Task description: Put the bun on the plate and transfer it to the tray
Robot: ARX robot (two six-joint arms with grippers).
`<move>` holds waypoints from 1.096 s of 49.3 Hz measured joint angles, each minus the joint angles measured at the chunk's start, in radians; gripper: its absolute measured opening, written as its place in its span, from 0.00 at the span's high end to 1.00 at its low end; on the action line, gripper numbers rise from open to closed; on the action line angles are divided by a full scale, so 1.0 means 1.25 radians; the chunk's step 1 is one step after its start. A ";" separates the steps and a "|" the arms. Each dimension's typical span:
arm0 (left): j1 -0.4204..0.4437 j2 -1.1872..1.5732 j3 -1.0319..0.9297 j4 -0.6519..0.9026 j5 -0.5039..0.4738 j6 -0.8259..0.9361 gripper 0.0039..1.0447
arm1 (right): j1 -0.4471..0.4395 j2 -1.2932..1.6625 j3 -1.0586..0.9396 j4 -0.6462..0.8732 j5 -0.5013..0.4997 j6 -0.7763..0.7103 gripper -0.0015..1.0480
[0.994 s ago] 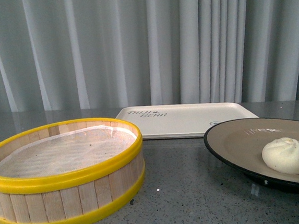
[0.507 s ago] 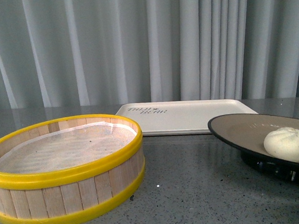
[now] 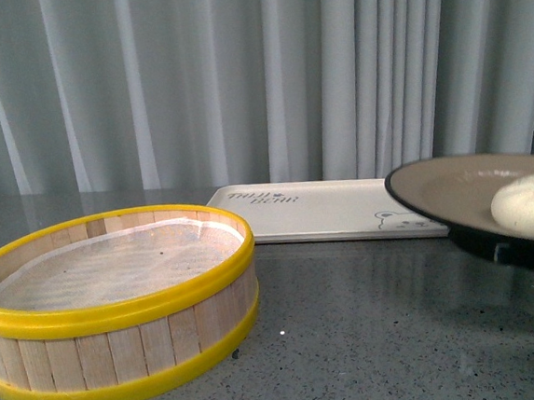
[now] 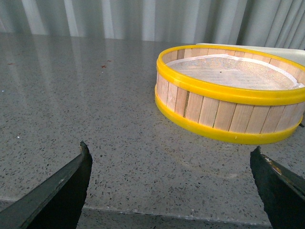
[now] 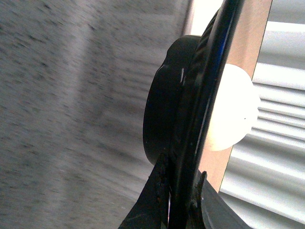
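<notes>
Aloft, bun [image 3: 529, 205] on plate [image 3: 435, 190], its rim clamped in right gripper [image 5: 180, 192]

The basket [image 3: 117, 307] lies on the tabletop [image 3: 372, 331] left-front of the tray [image 3: 324, 212]; the plate [image 3: 435, 190], in my right tool [image 5: 181, 198], is before the tray's right end, bun [image 3: 529, 205] on it
</notes>
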 joint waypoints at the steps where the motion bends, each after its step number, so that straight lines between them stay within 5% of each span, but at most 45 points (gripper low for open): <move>1: 0.000 0.000 0.000 0.000 0.000 0.000 0.06 | -0.007 0.005 0.013 0.000 -0.012 -0.011 0.97; 14: 0.000 0.000 0.000 0.000 0.000 0.000 0.06 | -0.033 0.167 0.226 -0.074 -0.127 -0.061 0.97; 35: 0.000 0.000 0.000 0.000 0.000 0.000 0.06 | 0.017 0.504 0.613 -0.134 -0.085 -0.041 0.97; 54: 0.000 0.000 0.000 0.000 0.000 0.000 0.06 | 0.036 0.632 0.765 -0.176 -0.086 -0.060 0.97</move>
